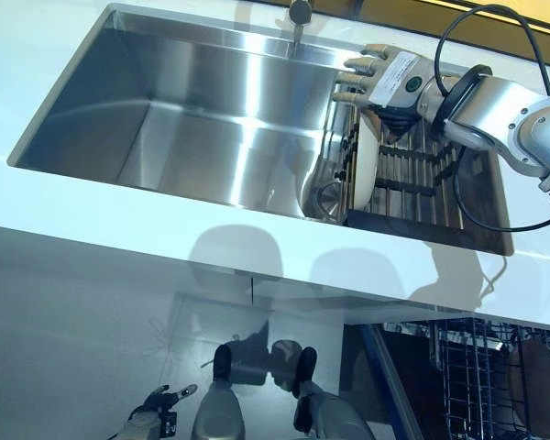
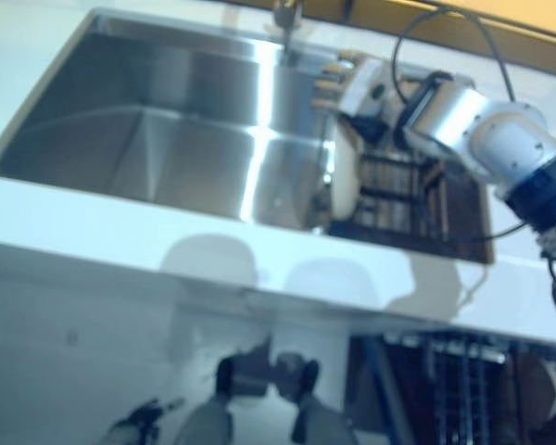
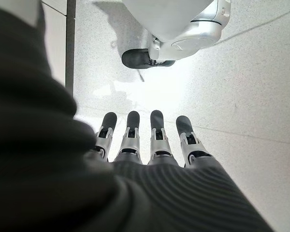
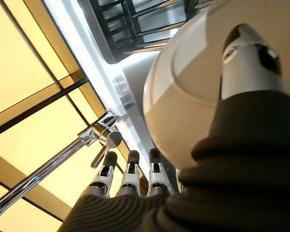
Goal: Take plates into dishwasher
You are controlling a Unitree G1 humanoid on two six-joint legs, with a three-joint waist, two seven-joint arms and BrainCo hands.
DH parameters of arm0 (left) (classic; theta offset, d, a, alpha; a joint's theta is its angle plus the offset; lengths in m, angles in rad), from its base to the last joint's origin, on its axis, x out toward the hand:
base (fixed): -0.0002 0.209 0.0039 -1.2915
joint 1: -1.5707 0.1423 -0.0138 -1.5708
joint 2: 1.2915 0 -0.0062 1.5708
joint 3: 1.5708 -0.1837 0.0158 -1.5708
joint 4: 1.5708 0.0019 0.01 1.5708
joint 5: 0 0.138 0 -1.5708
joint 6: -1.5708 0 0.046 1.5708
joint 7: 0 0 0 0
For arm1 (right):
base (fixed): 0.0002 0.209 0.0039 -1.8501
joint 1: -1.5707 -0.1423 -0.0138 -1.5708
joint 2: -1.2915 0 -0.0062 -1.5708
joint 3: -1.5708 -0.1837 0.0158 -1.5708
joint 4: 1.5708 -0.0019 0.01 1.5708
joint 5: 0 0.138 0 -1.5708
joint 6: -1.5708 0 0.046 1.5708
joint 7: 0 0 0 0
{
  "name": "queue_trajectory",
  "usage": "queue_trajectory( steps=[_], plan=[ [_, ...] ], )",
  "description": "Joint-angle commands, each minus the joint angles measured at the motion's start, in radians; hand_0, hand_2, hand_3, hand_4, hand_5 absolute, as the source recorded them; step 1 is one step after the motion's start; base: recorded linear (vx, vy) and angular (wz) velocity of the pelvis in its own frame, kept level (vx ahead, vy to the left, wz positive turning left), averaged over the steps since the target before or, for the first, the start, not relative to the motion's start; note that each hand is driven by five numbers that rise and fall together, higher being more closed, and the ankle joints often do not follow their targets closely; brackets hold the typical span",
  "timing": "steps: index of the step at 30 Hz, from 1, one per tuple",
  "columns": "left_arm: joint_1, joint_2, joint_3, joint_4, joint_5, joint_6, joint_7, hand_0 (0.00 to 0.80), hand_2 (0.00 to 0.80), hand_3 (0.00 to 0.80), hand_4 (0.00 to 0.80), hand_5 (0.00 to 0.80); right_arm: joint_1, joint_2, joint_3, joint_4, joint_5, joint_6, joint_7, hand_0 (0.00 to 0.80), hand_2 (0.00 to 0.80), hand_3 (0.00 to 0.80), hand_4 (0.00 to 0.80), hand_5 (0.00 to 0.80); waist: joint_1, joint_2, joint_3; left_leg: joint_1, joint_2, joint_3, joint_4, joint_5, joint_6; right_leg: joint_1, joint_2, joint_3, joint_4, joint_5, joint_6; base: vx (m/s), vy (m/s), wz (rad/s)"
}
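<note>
Steel of a brushed, shiny kind forms the deep rectangular sink [image 1: 183, 137], which is set into a smooth white worktop [image 1: 119, 238]. At the right end of the sink sits a dark wire rack [image 1: 422, 183] with thin straight bars, and a round white plate [image 1: 364, 165] with a smooth glazed surface stands on its edge at the left end of this rack. The right robot hand [image 1: 371, 78] is above the plate's top rim, with its silver dark-tipped fingers [image 1: 357, 66] stretched straight toward the chrome tap [image 1: 300, 14]. In the right wrist view the thumb [image 4: 246, 58] lies against the white face of the plate [image 4: 183, 96], while the fingers extend past its rim without curling, so a firm hold is not visible. A white label with a green round mark is on the back of this robot hand, but its writing is too small to read. The left robot hand [image 3: 150, 140] hangs low beside the body over the pale speckled floor [image 3: 241, 96], fingers straight and holding nothing. At lower right, under the worktop, a wire dishwasher basket [image 1: 477, 367] is visible.
</note>
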Motion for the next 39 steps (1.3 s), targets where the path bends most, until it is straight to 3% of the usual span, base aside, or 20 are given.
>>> queue_trajectory(
  steps=[1, 5, 6, 7, 8, 26, 39],
  plan=[
    [0.008, 0.031, -0.010, -0.012, -0.031, -0.008, -0.009, 0.000, 0.000, 0.000, 0.000, 0.000, -0.025, -0.047, 0.017, -0.004, -0.017, -0.024, 0.014, 0.000, 0.000, 0.000, 0.000, 0.000, 0.024, -0.049, 0.020, -0.021, -0.045, 0.067, -0.005, -0.005, 0.022, 0.026, -0.006, 0.002, -0.001, -0.032, 0.072, 0.000, 0.000, 0.00],
    [0.016, 0.032, -0.008, -0.030, -0.032, -0.001, -0.009, 0.000, 0.000, 0.000, 0.000, 0.000, -0.015, -0.051, 0.018, -0.012, -0.032, -0.045, 0.037, 0.000, 0.000, 0.000, 0.000, 0.000, 0.025, -0.045, 0.023, -0.022, -0.045, 0.066, -0.005, -0.003, 0.022, 0.025, -0.006, 0.002, -0.001, -0.032, 0.072, 0.000, 0.000, 0.00],
    [0.016, 0.032, -0.009, -0.034, -0.032, 0.001, -0.010, 0.000, 0.000, 0.000, 0.000, 0.000, -0.015, -0.051, 0.020, -0.012, -0.034, -0.048, 0.040, 0.138, 0.138, 0.138, 0.138, 0.138, 0.026, -0.044, 0.024, -0.022, -0.045, 0.066, -0.005, -0.003, 0.023, 0.025, -0.007, 0.001, -0.001, -0.032, 0.073, 0.000, 0.000, 0.00],
    [0.017, 0.033, -0.009, -0.040, -0.033, 0.006, -0.010, 0.000, 0.000, 0.000, 0.000, 0.000, -0.015, -0.052, 0.023, -0.011, -0.040, -0.051, 0.045, 0.562, 0.562, 0.562, 0.562, 0.562, 0.027, -0.043, 0.024, -0.023, -0.045, 0.066, -0.005, -0.002, 0.023, 0.025, -0.007, 0.001, -0.001, -0.031, 0.073, 0.000, 0.000, 0.00],
    [0.017, 0.034, -0.010, -0.042, -0.035, 0.007, -0.011, 0.000, 0.000, 0.000, 0.000, 0.000, -0.016, -0.052, 0.026, -0.012, -0.044, -0.052, 0.046, 0.800, 0.800, 0.800, 0.800, 0.800, 0.027, -0.043, 0.024, -0.023, -0.045, 0.067, -0.005, -0.001, 0.023, 0.025, -0.007, 0.000, -0.001, -0.031, 0.073, 0.000, 0.000, 0.00],
    [0.043, 0.037, -0.004, -0.088, -0.027, 0.027, -0.014, 0.000, 0.000, 0.000, 0.000, 0.000, -0.019, -0.085, 0.035, 0.009, -0.107, -0.092, 0.025, 0.800, 0.800, 0.800, 0.800, 0.800, 0.025, -0.041, 0.007, -0.013, -0.048, 0.069, -0.005, -0.003, 0.025, 0.034, -0.010, 0.000, -0.001, -0.032, 0.074, 0.000, 0.000, 0.00],
    [0.052, 0.013, 0.002, -0.047, 0.000, 0.014, 0.000, 0.000, 0.000, 0.000, 0.000, 0.000, -0.023, -0.121, 0.024, 0.071, -0.082, -0.068, -0.013, 0.800, 0.800, 0.800, 0.800, 0.800, 0.000, -0.058, -0.081, 0.057, -0.055, 0.076, -0.005, -0.034, 0.033, 0.090, -0.015, 0.029, -0.001, -0.045, 0.077, 0.026, 0.005, -0.03]
  ],
)
